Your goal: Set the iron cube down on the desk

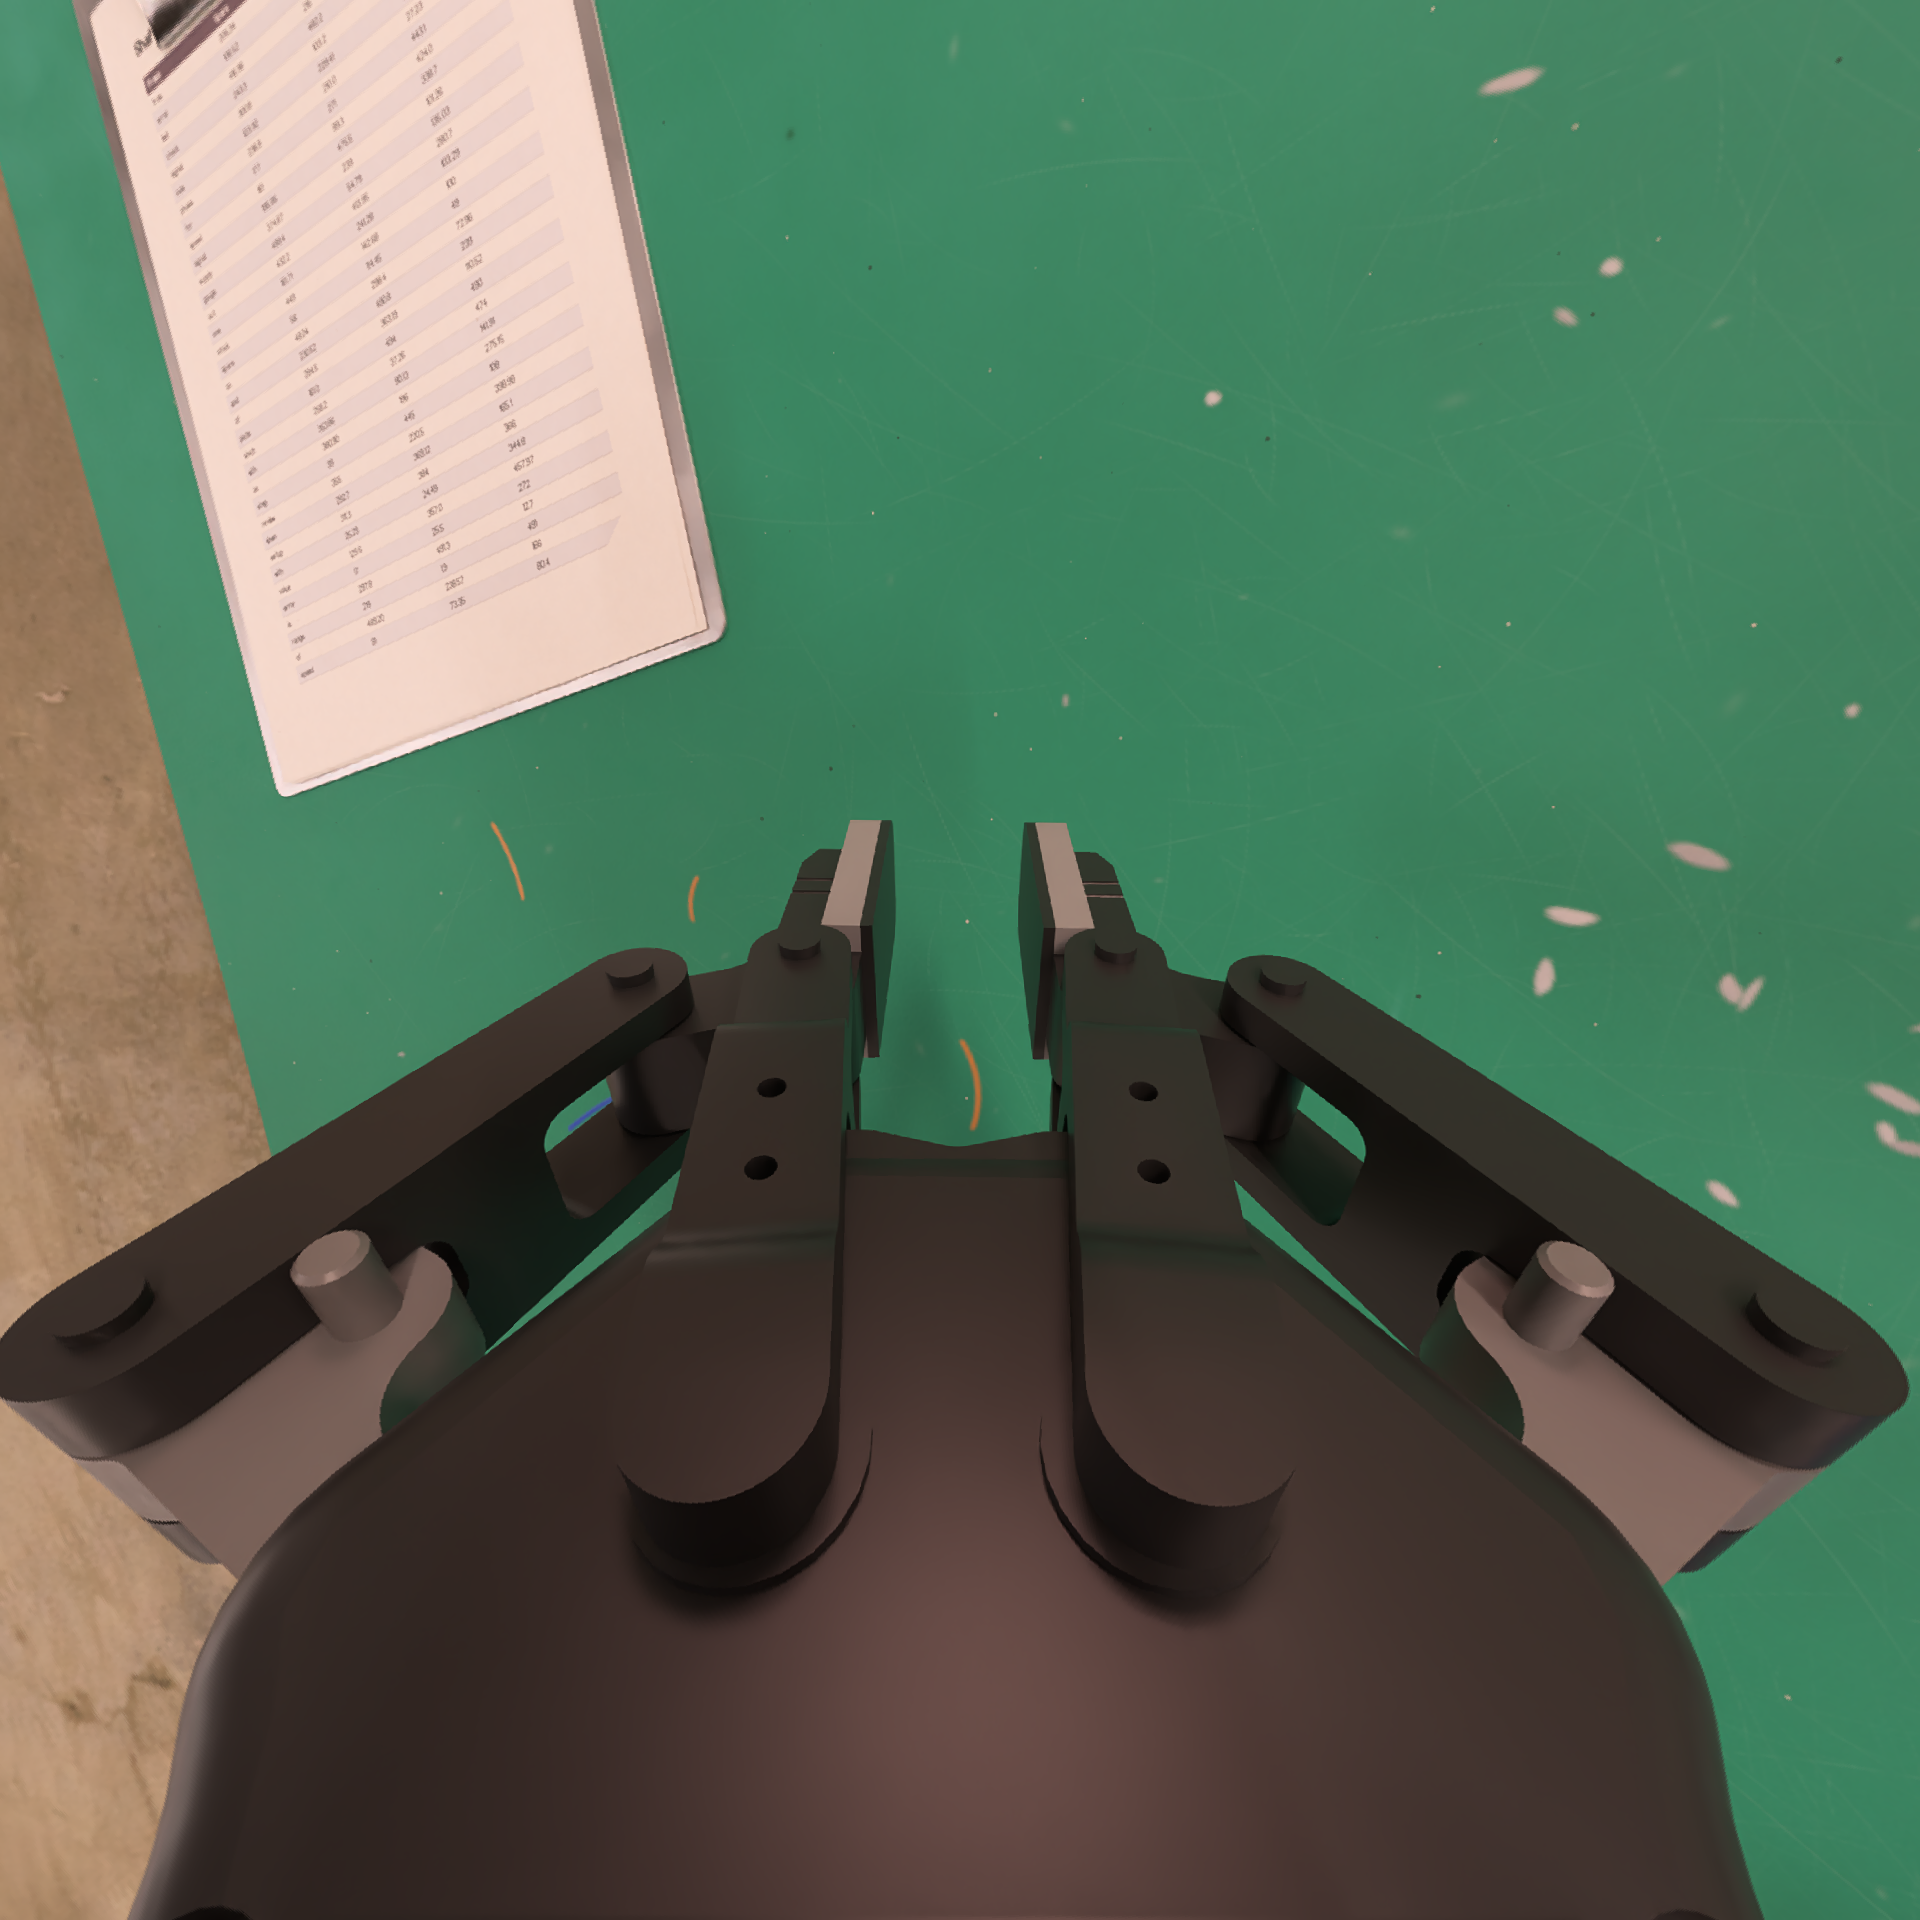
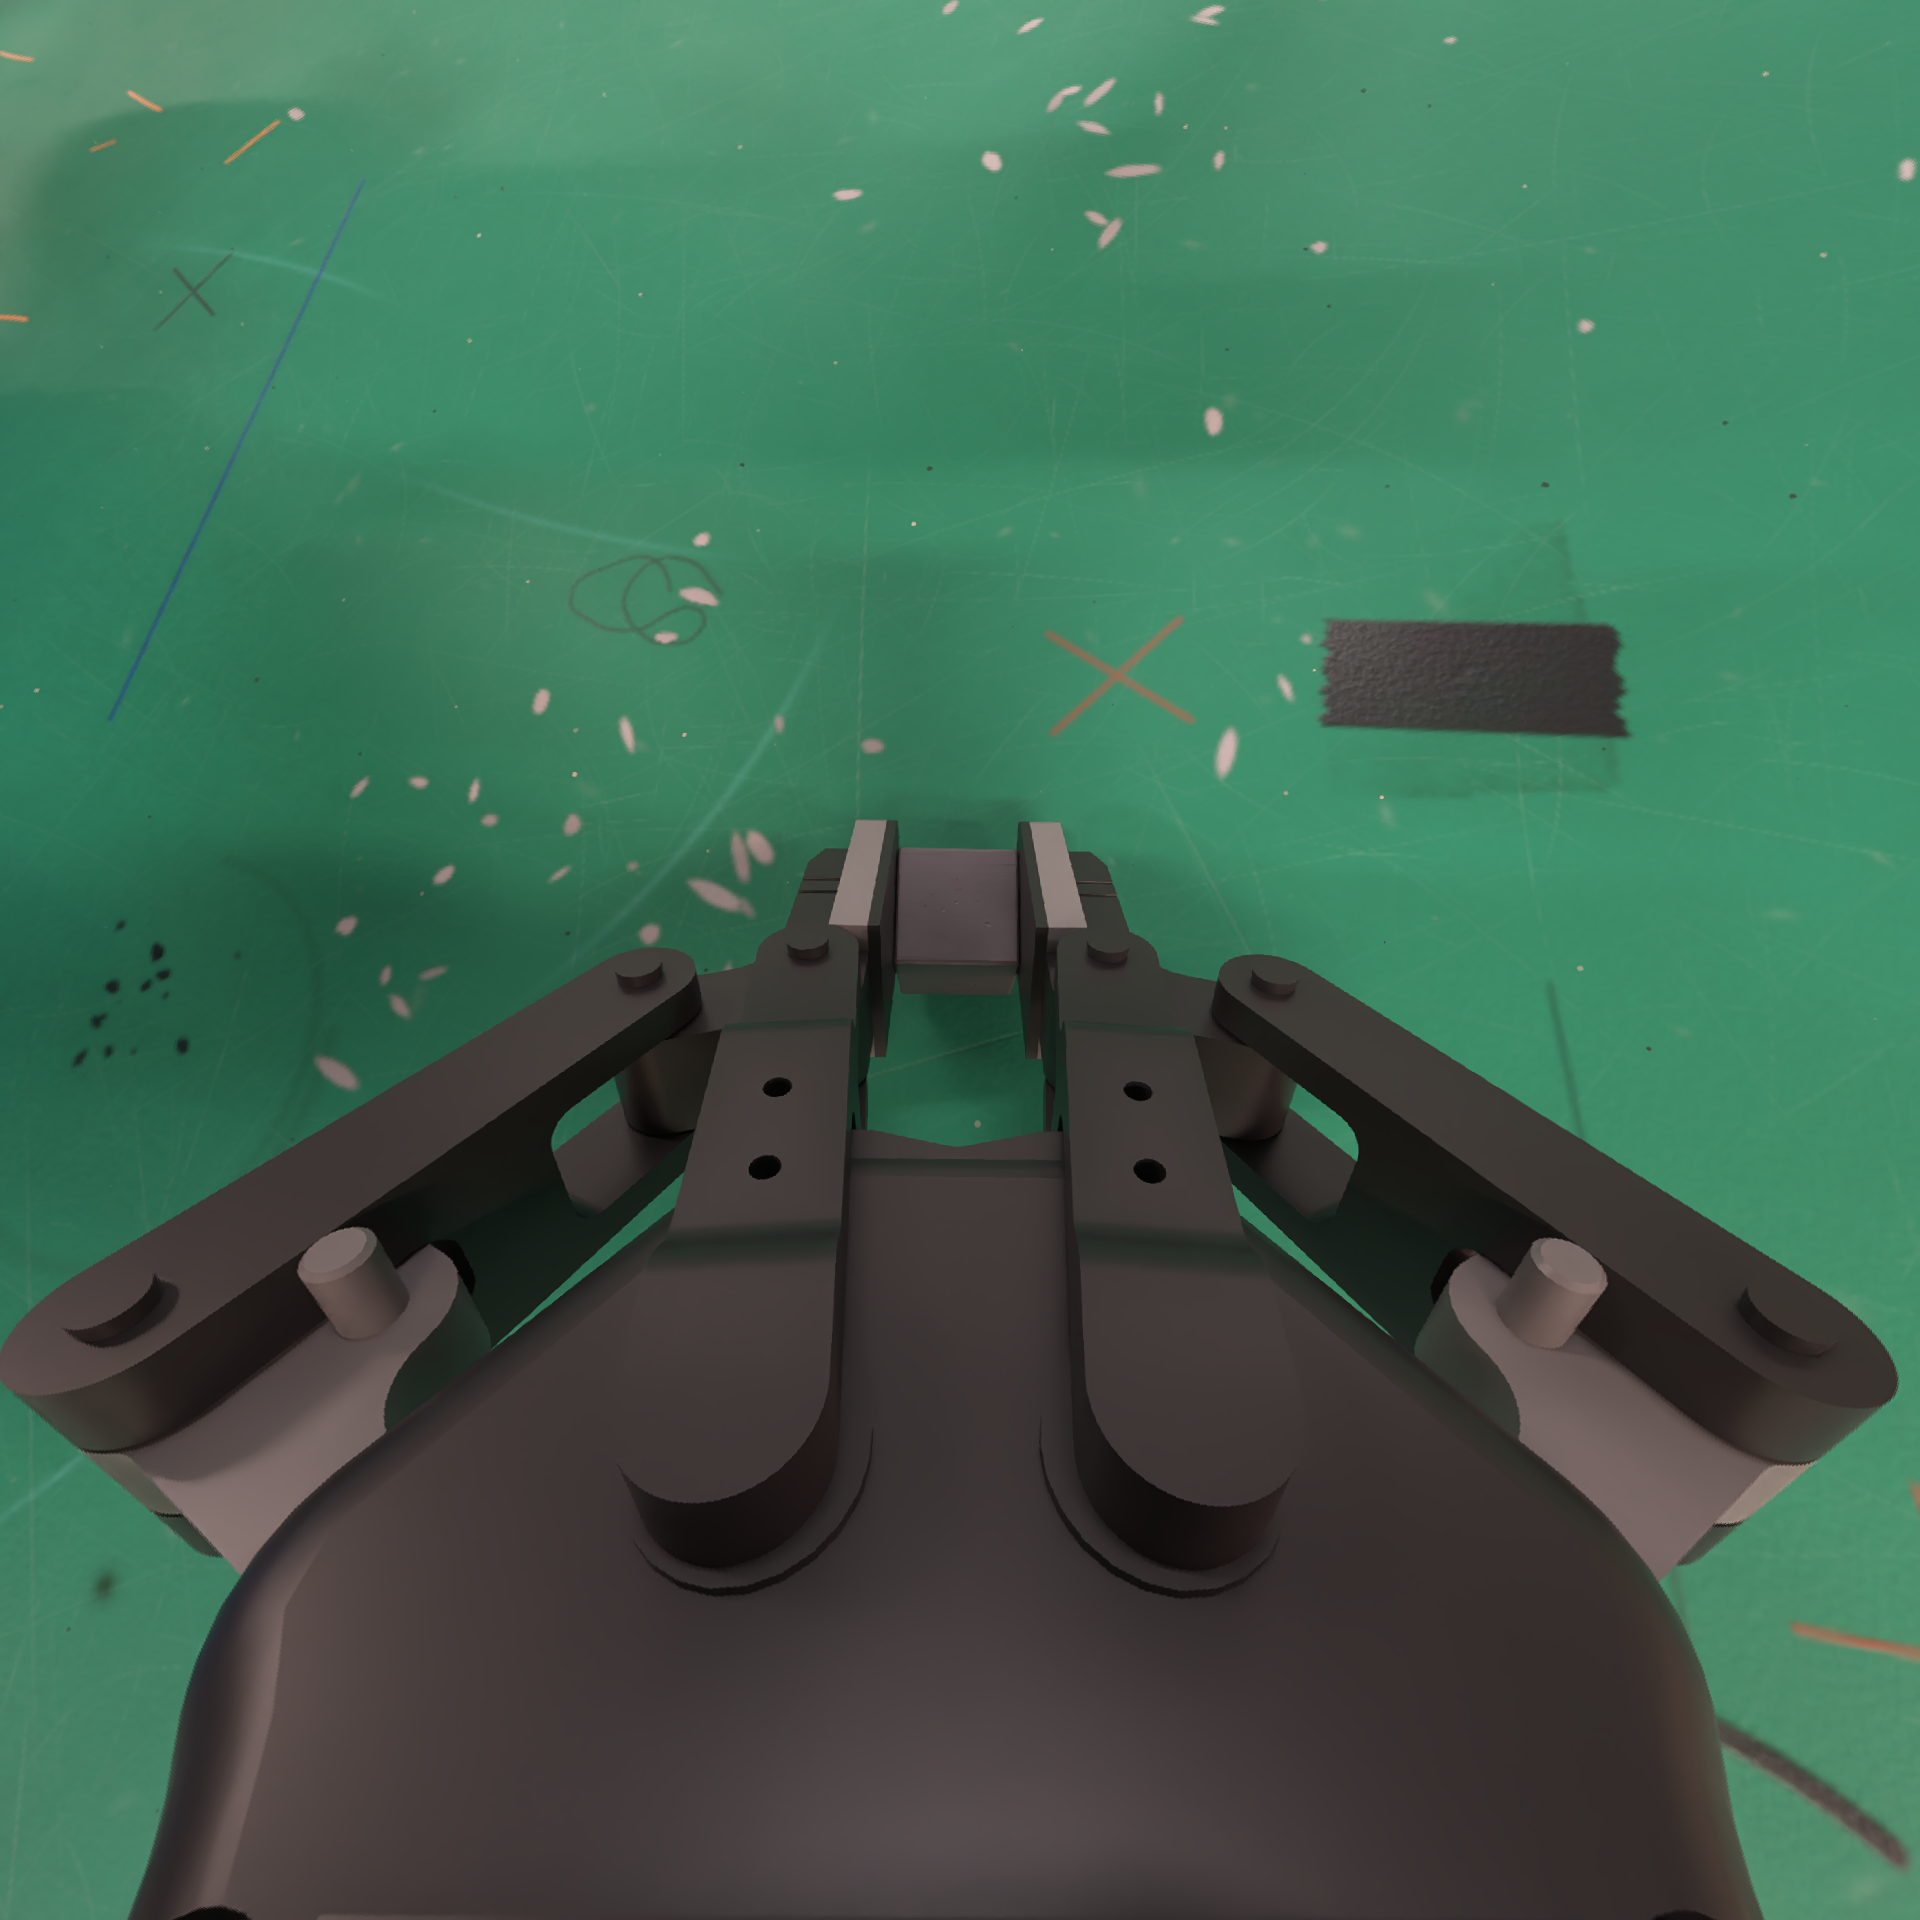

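Clipboard [image 1: 405, 353] flat on desk [image 1: 1299, 468], ahead-left of left claw [image 1: 957, 883], near desk's left edge. Iron cube [image 2: 956, 909] between right claw [image 2: 957, 883] fingers, above desk. Tape strip [image 2: 1470, 677] on desk ahead-right of cube.

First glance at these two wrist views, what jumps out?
In the right wrist view, the right claw is shut on a small grey cube, held above the green desk. To its right on the desk lies a strip of black tape, beside a tan X mark. In the left wrist view, the left claw is open and empty, with a clipboard of printed paper at upper left by the desk edge.
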Available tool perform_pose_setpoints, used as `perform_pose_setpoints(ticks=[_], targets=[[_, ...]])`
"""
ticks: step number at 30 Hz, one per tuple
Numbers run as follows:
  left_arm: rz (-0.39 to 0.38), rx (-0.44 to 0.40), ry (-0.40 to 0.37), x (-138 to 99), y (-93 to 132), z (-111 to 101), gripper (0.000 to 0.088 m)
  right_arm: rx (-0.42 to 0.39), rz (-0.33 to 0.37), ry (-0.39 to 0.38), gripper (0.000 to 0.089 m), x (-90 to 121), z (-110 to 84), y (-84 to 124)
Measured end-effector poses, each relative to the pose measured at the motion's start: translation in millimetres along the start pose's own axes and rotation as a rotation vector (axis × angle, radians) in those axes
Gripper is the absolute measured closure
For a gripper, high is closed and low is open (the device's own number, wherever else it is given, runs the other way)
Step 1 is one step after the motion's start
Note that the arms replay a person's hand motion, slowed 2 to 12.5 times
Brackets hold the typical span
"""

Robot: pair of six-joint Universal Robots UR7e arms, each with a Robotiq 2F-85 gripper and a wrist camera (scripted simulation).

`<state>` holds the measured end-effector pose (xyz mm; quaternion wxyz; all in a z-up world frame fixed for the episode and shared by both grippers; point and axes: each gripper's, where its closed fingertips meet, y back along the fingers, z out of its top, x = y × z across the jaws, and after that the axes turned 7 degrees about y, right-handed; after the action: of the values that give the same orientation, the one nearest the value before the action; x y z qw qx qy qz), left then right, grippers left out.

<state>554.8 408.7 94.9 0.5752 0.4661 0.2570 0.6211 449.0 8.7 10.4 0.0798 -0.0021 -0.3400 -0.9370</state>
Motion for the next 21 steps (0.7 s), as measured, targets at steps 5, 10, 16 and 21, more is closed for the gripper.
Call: perform_pose_setpoints(ticks=[5, 10, 16, 21], targets=[[-0.002, 0.0, 0.002, 0.2, 0.1, -0.1, 0.0663, 0.0, 0.0, -0.002, 0.0692, -0.2, 0.0, 0.0], [-0.006, -0.001, 0.004, -0.3, 0.0, -0.1, 0.0664, 0.0, -0.008, -0.001, 0.0692, -1.2, -0.1, 0.1], [-0.011, 0.004, -0.001, -1.1, -0.6, -0.8, 0.0669, 0.001, -0.012, 0.002, 0.0692, -1.2, -0.2, 0.1], [-0.011, 0.011, -0.01, -1.5, -1.4, -2.1, 0.0674, 0.001, -0.012, 0.002, 0.0692, -1.1, -0.2, 0.1]])
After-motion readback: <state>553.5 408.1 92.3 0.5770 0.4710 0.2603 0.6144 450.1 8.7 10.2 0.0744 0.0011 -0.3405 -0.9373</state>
